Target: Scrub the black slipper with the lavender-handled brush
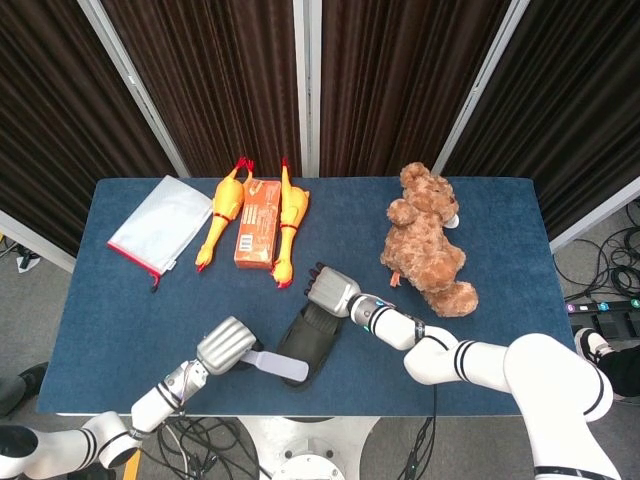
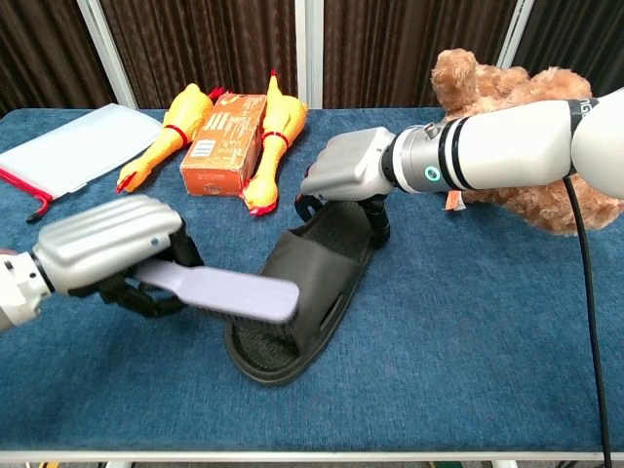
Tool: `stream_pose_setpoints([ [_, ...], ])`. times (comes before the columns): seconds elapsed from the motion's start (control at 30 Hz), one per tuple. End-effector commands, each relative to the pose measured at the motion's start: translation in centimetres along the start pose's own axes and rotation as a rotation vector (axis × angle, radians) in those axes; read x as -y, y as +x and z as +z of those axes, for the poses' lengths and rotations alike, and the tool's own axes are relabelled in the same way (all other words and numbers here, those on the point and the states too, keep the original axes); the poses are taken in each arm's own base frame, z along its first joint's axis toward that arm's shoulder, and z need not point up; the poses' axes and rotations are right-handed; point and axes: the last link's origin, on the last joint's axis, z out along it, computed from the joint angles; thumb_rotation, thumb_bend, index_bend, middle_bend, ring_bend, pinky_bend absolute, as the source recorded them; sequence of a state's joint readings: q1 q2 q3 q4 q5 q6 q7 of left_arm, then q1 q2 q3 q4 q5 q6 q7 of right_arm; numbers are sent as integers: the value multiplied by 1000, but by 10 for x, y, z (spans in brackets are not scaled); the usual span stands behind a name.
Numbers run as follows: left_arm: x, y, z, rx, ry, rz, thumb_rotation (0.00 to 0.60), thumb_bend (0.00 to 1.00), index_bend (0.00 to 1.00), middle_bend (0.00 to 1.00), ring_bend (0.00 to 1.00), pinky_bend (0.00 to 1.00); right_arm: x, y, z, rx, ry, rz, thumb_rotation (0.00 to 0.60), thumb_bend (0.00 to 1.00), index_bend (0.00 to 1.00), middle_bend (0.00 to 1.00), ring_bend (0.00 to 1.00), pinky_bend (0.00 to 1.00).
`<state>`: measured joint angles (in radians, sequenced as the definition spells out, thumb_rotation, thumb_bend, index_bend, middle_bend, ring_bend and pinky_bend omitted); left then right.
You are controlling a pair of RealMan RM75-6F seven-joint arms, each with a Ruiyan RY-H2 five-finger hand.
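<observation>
Scrubbing step in hand, judged from layout. Black slipper (image 2: 297, 302) lying near front-centre of blue table (image 1: 120, 300), toe end twd front edge, heel end twd the toys. Right hand (image 2: 351, 175) clamped down on slipper's rear rim, fingers curled over the edge, pinning it; same hand seen in head view (image 1: 331, 293) at slipper's far end. Left hand (image 2: 107, 244) wrapped round handle of lavender-handled brush (image 2: 229, 292), brush head reaching over slipper's front-left part, across the footbed near the toe; in head view, left hand (image 1: 226, 345) just left of slipper w/ brush (image 1: 280, 366) angled to its front edge. Bristle side facing down, hidden, so can't tell whether bristles actually touching footbed or hovering just above. Behind, well apart from the work: two rubber chickens (image 1: 222, 215) flanking an orange box (image 1: 256, 236), clear zip pouch (image 1: 160, 225) at far left, brown teddy bear (image 1: 428, 245) to the right. Next move prob. calls for: take right hand off slipper and set brush down on table left of it. Risk, as a guess: slipper lifting at toe if brush drags sideways, or brush sliding off the left rim given how near the edge it sits.
</observation>
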<state>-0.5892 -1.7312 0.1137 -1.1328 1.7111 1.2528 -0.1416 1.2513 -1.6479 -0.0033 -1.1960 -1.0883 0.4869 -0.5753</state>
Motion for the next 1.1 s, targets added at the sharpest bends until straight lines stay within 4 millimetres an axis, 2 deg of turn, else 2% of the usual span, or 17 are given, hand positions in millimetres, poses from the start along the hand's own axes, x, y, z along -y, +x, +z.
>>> stream_pose_setpoints([
  [0.03,19,11,-1,-38,105,-38,600,486,1000,1000,1000,1000,0,4,-6,-1,-5,9,600,17,0,2,0,0],
  [0.17,44,14,-5,-58,240,-21,600,489,1000,1000,998,1000,-4,17,-18,-57,-21,33,600,4,0,0,0,0],
  [0.37,67,4,-9,-20,375,72,600,489,995,997,939,1000,-18,42,-46,-163,-48,76,600,3,0,0,0,0],
  [0.43,70,0,-9,15,402,90,600,486,958,980,894,1000,-26,48,-56,-187,-64,90,600,4,0,0,0,0],
  [0.53,71,-1,-9,28,411,103,600,477,847,907,813,1000,-35,52,-66,-202,-81,104,600,4,0,0,0,0],
  [0.63,70,0,-9,27,420,114,600,435,699,774,681,975,-40,51,-75,-205,-91,136,600,4,0,0,0,0],
  [0.7,69,1,-10,42,420,124,600,412,573,652,557,866,-43,50,-79,-206,-95,148,600,5,0,0,0,0],
  [0.8,65,6,-12,44,413,132,600,378,302,419,334,574,-45,47,-82,-207,-99,151,600,5,0,0,0,0],
  [0.87,62,10,-14,37,409,131,600,354,196,295,225,451,-47,46,-84,-207,-101,154,600,5,0,0,0,0],
  [0.97,60,15,-18,52,415,134,600,314,132,183,126,337,-47,42,-87,-202,-102,155,600,19,0,0,0,0],
  [1.1,56,24,-23,101,413,151,600,276,107,155,100,306,-47,37,-91,-204,-103,168,600,27,0,0,0,0],
])
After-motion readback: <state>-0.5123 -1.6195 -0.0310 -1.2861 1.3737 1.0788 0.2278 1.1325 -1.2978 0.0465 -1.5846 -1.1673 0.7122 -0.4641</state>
